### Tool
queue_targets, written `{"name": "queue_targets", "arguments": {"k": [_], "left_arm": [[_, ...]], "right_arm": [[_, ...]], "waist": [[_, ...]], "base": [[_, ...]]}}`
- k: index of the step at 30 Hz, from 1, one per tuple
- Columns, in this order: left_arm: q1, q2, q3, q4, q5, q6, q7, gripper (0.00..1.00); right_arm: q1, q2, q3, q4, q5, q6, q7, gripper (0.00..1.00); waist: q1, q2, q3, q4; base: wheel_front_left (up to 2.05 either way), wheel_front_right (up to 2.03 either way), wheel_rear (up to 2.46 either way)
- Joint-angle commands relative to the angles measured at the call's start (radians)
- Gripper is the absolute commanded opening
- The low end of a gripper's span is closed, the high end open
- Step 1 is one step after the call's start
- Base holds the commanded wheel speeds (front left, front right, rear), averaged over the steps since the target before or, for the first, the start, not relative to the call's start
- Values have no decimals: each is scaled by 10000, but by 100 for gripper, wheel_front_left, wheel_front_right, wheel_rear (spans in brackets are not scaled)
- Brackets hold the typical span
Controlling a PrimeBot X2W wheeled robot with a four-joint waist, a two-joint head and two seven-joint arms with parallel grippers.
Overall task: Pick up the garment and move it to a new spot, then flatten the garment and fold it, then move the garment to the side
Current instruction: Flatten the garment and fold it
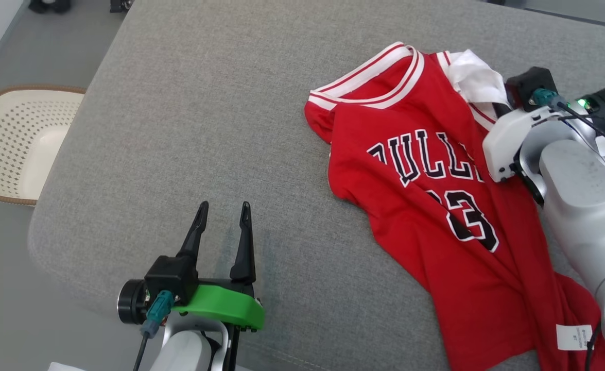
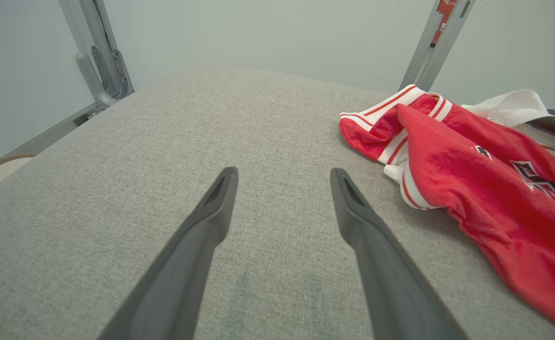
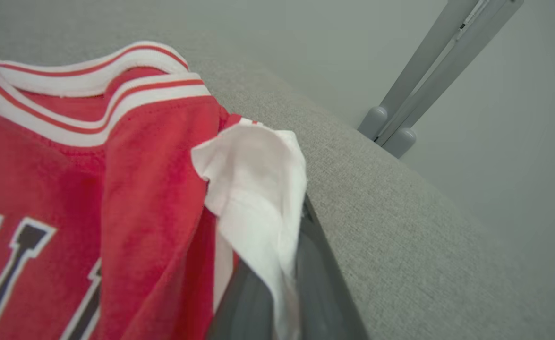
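Right pincer (image 3: 301,222) is shut on the white sleeve (image 3: 253,179) of the garment (image 1: 426,206), seemingly to lift it away, while the left pincer (image 1: 224,206) hovers wide open and empty over the worktop (image 1: 204,103).

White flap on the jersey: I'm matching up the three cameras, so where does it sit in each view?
Head view: white flap at upper right.
Left wrist view: flap at the right edge, in the upper half.
Right wrist view: flap at centre, pinched in the shut right pincer.
Shared landmark: the striped collar, just left of the flap everywhere.
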Motion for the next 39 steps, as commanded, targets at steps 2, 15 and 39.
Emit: {"name": "queue_targets", "arguments": {"k": [2,15,39], "left_arm": [[7,26,85,81,131,8,-1,100],[358,28,449,307,377,-157,-1,100],[704,26,615,515,478,-283,0,100]], "right_arm": [[-153,164,159,-341,131,-13,-179,0],[1731,611,2785,-4886,1896,-13,-249,0],[3602,1508,7294,-5294,3904,-14,-246,100]], "waist": [[-1,0,-376,-366],[-1,0,-1421,-959],[-1,0,-2011,-1438]], "base": [[0,0,0],[0,0,0],[0,0,0]]}}
